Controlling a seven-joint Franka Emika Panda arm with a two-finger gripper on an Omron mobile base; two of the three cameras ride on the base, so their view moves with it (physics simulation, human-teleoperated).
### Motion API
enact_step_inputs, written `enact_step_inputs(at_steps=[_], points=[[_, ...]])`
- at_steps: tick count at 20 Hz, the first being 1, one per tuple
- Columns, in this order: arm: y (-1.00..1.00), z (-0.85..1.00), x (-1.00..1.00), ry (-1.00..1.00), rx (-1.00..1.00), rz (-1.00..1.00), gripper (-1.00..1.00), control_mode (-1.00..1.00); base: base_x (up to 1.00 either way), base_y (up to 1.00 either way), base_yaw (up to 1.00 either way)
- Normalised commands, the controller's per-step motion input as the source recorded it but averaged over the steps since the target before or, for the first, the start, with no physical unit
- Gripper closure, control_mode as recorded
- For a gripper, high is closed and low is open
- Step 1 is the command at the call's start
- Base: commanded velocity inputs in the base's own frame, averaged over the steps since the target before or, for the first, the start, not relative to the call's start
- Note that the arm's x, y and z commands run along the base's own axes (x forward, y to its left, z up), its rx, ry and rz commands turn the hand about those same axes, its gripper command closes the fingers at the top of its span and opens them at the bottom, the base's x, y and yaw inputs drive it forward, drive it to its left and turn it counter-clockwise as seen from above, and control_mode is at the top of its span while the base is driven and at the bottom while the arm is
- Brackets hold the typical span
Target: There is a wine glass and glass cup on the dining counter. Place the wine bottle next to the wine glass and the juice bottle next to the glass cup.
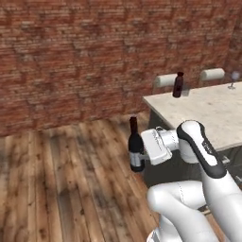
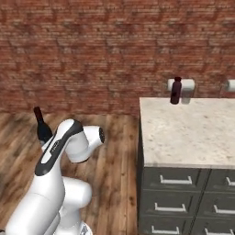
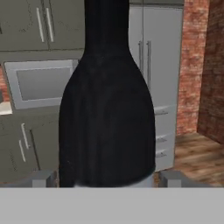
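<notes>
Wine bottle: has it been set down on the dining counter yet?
No. The wine bottle is upright in the claw over the wooden floor, left of the dining counter.

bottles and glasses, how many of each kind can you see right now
Wine bottle: 1, upright, clamped between the gripper fingers over the wooden floor.
Juice bottle: 1, standing on the dining counter.
Glass cup: 1, right beside the juice bottle.
Wine glass: 1, further along the counter.
Total: 4
</notes>
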Motion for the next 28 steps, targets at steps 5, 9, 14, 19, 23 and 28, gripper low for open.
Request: enact_step_inputs(at_steps=[5,9,14,19,23,28], points=[[0.00,0.00,0.00,0.00,0.00,0.00,1.00,1.00,0.78,0.45,-0.26],[0.00,0.00,0.00,0.00,0.00,0.00,1.00,1.00,0.66,0.57,-0.20],[0.00,0.00,0.00,0.00,0.00,0.00,1.00,1.00,0.55,0.66,-0.17],[0.00,0.00,0.00,0.00,0.00,0.00,1.00,1.00,0.55,0.65,-0.18],[0.00,0.00,0.00,0.00,0.00,0.00,1.00,1.00,0.63,0.51,-0.34],[0.00,0.00,0.00,0.00,0.00,0.00,1.00,1.00,0.66,0.41,-0.45]])
